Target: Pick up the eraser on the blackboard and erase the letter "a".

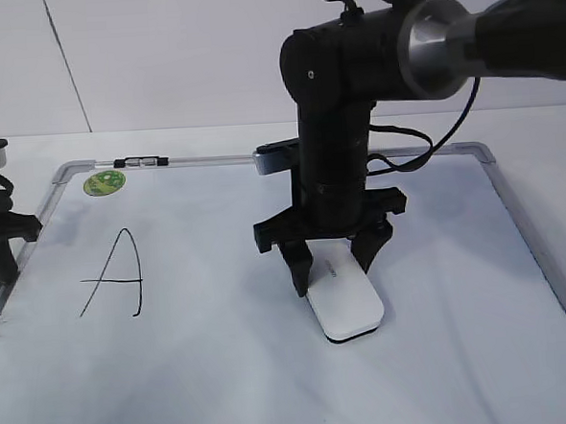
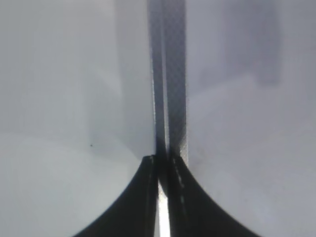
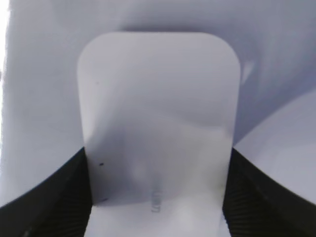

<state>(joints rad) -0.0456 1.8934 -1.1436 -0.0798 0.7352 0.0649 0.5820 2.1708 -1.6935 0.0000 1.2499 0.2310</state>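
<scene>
- The blackboard (image 1: 225,369) lies flat on the table, a white board in a grey frame with rounded corners.
- The eraser (image 1: 343,301) sits on the board right of its middle, a white rounded block with a dark underside showing at its near edge.
- The right gripper (image 1: 332,257) comes straight down over the far end of the eraser, one finger on each long side.
- In the right wrist view the two dark ribbed fingers (image 3: 64,192) press against both sides of the eraser (image 3: 158,123), pinching it; small grey lettering shows near its lower end.
- A tall angular capital "A" (image 1: 114,272) is drawn in black on the left part of the board, well apart from the eraser.
- A small lowercase "a" cannot be made out in any view.
- A round green sticker (image 1: 104,183) sits in the far left corner of the board, with a small marker (image 1: 142,162) on the frame just beside it.
- The left gripper (image 2: 162,165) rests at the left edge of the board, its two dark fingers pressed together with only a thin slit between them.
</scene>
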